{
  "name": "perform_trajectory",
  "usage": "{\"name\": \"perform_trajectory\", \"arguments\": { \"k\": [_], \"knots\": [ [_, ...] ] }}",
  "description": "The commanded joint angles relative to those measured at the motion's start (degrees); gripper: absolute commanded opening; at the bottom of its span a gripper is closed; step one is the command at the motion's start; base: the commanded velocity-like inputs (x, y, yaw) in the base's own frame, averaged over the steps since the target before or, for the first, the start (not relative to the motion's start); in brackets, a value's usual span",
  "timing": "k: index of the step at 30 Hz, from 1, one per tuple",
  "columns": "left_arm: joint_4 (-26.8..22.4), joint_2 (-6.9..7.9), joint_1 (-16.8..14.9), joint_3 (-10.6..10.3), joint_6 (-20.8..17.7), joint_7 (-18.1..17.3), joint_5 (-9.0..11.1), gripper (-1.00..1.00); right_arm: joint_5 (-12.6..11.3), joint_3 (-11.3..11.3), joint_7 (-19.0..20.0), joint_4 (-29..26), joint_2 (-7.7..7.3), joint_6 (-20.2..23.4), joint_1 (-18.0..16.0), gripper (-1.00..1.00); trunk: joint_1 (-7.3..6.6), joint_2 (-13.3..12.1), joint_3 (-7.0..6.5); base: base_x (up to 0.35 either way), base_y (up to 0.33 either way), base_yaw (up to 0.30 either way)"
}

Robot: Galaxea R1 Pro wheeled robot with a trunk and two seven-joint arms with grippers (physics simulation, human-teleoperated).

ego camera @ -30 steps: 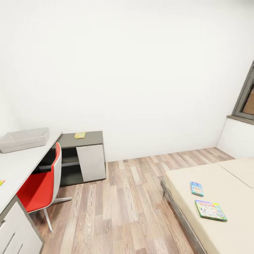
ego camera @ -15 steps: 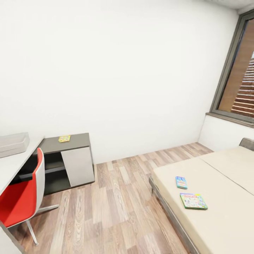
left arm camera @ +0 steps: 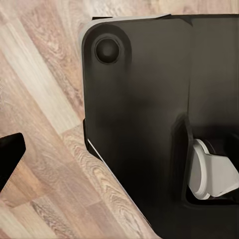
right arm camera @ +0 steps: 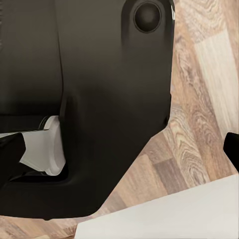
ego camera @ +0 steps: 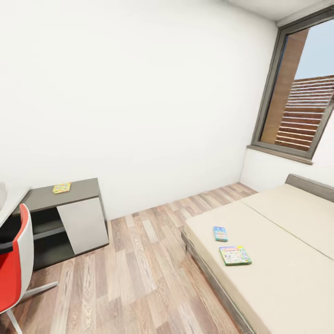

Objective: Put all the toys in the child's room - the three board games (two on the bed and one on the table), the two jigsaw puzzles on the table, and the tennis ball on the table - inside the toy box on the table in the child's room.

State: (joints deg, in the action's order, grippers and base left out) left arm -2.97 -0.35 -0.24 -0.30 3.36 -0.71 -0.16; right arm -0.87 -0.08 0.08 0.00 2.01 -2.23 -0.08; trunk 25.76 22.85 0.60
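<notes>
Two board games lie on the beige bed [ego camera: 287,241]: a small blue one [ego camera: 220,233] and, nearer me, a larger green-edged one [ego camera: 235,255]. A third, yellow-green board game [ego camera: 61,187] rests on the dark grey cabinet [ego camera: 69,222] at the end of the table [ego camera: 11,202]. At the picture's left edge is a pale sliver of the toy box [ego camera: 1,194]. The jigsaw puzzles and the tennis ball are out of view. My left gripper [left arm camera: 119,159] and right gripper [right arm camera: 122,149] hang open and empty over the floor beside my dark base.
A red and white swivel chair [ego camera: 14,269] stands at the table on the left. Wood-plank floor [ego camera: 139,273] runs between the cabinet and the bed frame. A tall grey-framed window [ego camera: 301,93] fills the right wall above the headboard.
The head view has swung right: the table and toy box slid mostly off the left edge and more of the window came in. The games themselves have not moved.
</notes>
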Motion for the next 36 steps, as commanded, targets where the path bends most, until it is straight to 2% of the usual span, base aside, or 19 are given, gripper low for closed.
{"name": "perform_trajectory", "arguments": {
  "k": [1,18,36],
  "knots": [
    [0.02,0.00,-0.02,0.00,0.18,-0.08,-0.02,1.00,-0.10,-0.02,0.01,0.00,0.01,-0.16,-0.01,1.00,0.03,0.07,0.06,0.000,0.000,-0.262],
    [0.01,0.09,-0.02,0.03,0.15,-0.02,-0.02,1.00,-0.10,-0.02,0.01,0.00,0.13,-0.23,-0.01,1.00,0.03,0.07,0.06,0.000,0.000,-0.257],
    [-0.01,0.10,-0.02,-0.07,0.24,-0.04,-0.08,1.00,-0.01,-0.01,0.00,0.00,0.41,-0.20,-0.01,1.00,0.03,0.07,0.06,0.000,0.000,-0.038]
  ]
}}
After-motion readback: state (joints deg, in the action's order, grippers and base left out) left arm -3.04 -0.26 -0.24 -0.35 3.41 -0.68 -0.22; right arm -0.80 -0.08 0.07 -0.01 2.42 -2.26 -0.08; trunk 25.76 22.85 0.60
